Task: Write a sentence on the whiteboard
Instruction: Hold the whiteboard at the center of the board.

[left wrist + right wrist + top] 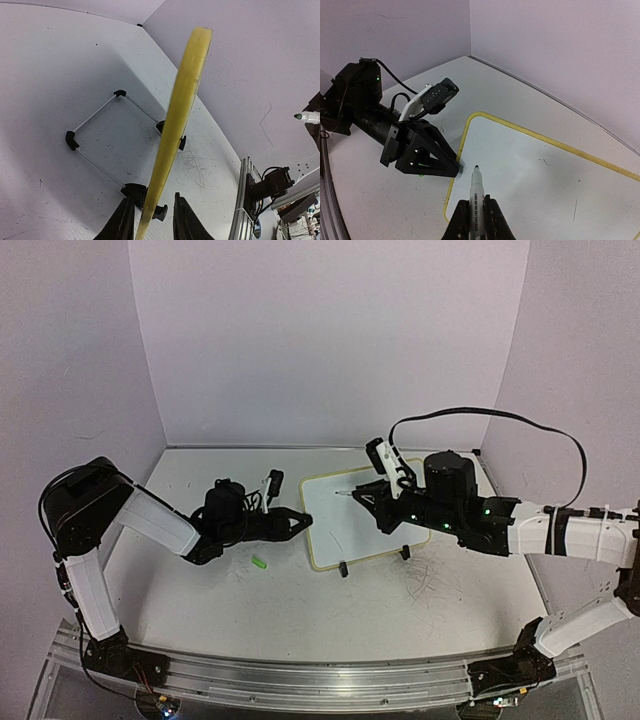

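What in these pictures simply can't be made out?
Left wrist view: the whiteboard is edge-on, so its face is hidden.
Right wrist view: print on the marker is too small to read; the bottom edge cuts off its rear.
Top view: the small green object is too tiny to identify.

Pale lilac walls (330, 340) enclose a scuffed white tabletop (300, 610).

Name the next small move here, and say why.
Probably close the left gripper on the whiteboard rim: its jaws straddle the yellow edge with a gap showing. The right gripper holds a marker near the board's corner, no words written yet, so steadying comes first.
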Robot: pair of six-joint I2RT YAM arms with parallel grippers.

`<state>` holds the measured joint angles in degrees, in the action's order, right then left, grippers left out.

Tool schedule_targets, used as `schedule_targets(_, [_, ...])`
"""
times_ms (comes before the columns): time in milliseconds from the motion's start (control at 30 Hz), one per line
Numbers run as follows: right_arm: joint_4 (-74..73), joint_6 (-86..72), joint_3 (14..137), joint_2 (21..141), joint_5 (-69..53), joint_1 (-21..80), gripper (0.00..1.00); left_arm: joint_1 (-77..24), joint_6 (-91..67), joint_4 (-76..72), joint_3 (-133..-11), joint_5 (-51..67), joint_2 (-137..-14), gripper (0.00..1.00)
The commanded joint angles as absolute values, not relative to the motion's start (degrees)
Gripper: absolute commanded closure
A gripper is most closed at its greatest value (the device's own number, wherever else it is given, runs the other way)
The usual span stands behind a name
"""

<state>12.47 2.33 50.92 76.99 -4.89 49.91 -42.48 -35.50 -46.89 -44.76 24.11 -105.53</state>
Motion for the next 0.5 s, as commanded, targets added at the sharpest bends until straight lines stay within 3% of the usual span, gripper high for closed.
schedule_targets(0, [14.77, 2.63, 52.94, 76.34, -5.19, 50.1, 1.0, -42.63, -33.33, -49.53, -47.54, 25.44, -106.43, 0.71])
schedule_targets(167, [14.94, 2.65, 52.65, 76.56, -5.8, 50.11, 1.0, -42.57, -32.52, -49.52, -47.64, 25.6, -106.82, 0.71])
schedule_targets(467, [14.94, 3.24, 52.27, 76.32, -5.15, 50.11, 1.0, -42.2, -30.29, -49.46, -47.41, 26.33, -107.21, 0.88])
